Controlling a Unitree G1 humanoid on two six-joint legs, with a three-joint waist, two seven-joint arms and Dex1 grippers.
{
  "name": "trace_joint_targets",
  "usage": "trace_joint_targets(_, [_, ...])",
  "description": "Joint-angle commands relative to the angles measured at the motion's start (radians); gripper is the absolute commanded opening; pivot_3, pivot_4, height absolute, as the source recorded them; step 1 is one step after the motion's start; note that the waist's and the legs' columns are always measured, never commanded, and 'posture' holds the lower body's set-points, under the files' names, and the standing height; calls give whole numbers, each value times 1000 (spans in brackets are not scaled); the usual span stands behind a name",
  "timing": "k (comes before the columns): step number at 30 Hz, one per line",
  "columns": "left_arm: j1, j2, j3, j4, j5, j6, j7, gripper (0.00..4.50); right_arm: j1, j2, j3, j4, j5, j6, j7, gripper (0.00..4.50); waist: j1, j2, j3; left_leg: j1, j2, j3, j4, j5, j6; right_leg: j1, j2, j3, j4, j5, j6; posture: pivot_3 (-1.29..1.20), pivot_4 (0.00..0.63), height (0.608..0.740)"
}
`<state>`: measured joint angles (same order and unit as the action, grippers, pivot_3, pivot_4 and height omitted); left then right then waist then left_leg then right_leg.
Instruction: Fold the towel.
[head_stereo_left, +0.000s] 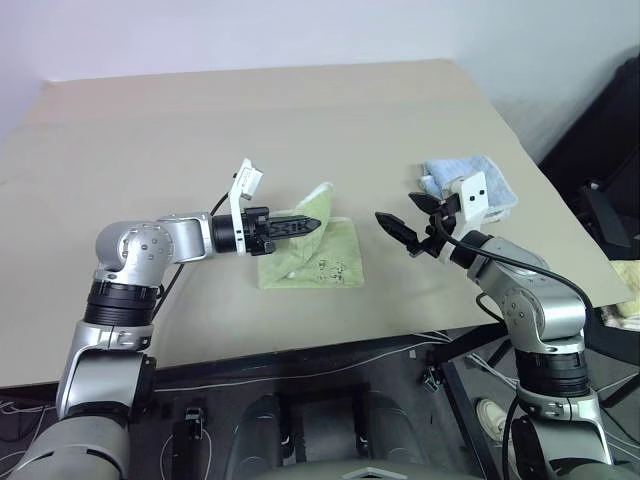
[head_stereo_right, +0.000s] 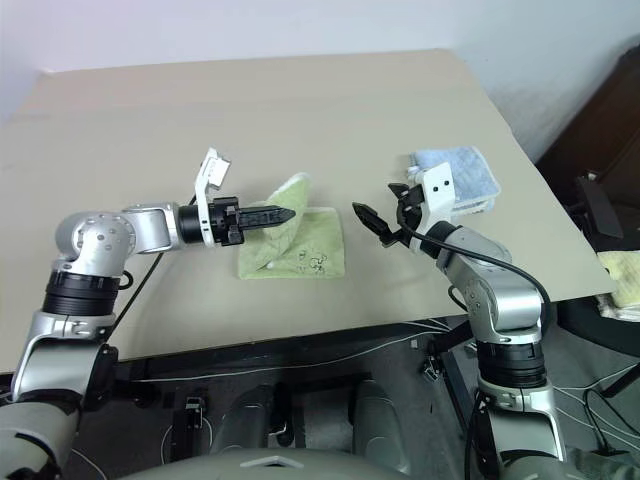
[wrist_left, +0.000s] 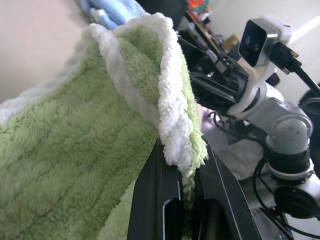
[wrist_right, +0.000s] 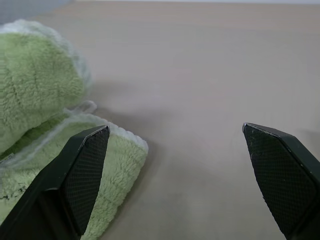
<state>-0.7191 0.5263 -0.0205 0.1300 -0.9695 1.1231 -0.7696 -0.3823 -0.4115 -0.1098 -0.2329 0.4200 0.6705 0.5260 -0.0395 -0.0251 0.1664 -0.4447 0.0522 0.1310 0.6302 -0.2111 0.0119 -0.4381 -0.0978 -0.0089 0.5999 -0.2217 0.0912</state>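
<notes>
At frame centre, the left fingers (head_stereo_left: 310, 225) pinch the lifted towel (head_stereo_left: 330, 255) edge; the right fingers (head_stereo_left: 408, 222) gape wide, empty.

Both eye views look forward and down from the robot's head onto the tan bench (head_stereo_left: 300, 110) — one scene, taking in both arms, slightly offset between the two. The left wrist camera sits very close behind the left hand (wrist_left: 186, 172), facing right across the lime-green towel (wrist_left: 75, 150) toward the right hand (wrist_left: 212, 90). The right wrist camera looks low along the bench between the right hand's fingers (wrist_right: 85, 170), sharing the towel's edge with the other views.
</notes>
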Motion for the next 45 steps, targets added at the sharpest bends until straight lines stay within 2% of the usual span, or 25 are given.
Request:
trace_joint_targets(1, [-2,-15,3,-35,16,2,-32,15,0,-8,-17,-53,22,1,-7,4500,0,0,0,0,0,0,0,0,0,0,0,0,0,0,0,0,150,740])
trace_joint_targets(16, [-11,-47,-13,-18,145,-32,-108,15,-19,-14,-28,-32,12,-4,-35,4500,1,0,0,0,0,0,2,0,0,0,0,0,2,0,1,0,150,740])
trace_joint_targets(20, [-8,-51,-17,-24,155,-15,-125,1164,-8,-6,-25,-30,7,-11,-45,4500,2,0,0,0,0,0,2,0,0,0,0,0,2,1,2,0,150,740])
trace_joint_targets(28, [-21,-58,-18,-35,188,-54,-159,4023,2,-1,-18,-30,4,-18,-51,4500,2,0,0,0,0,-1,3,0,0,0,0,0,4,1,2,0,150,740])
trace_joint_targets(30, [-20,-58,2,-43,176,-58,-169,4463,-1,-3,-23,-25,6,-20,-50,4500,2,0,0,0,0,-1,3,0,0,0,0,0,5,0,2,0,150,740])
trace_joint_targets(39, [24,48,105,-58,240,-265,-230,4463,-29,20,-51,-96,166,132,-43,4500,-3,0,0,2,0,-1,5,0,0,-1,0,0,11,-1,2,0,150,740])
trace_joint_targets(40, [29,55,116,-53,250,-295,-227,4500,-38,33,-48,-108,188,142,-45,4120,-4,0,0,2,1,-1,5,0,0,-1,0,1,12,-1,2,0,150,740])
trace_joint_targets(41, [28,60,129,-49,250,-297,-216,4307,-51,52,-49,-120,219,153,-49,3914,-4,0,0,2,1,-1,6,0,0,-1,0,1,13,-1,2,0,150,740])
trace_joint_targets(45, [63,100,177,-86,184,-248,-263,3247,-93,107,-21,-143,265,179,-71,2587,-4,0,0,1,1,-1,8,0,0,-1,0,1,14,-1,2,0,150,740])
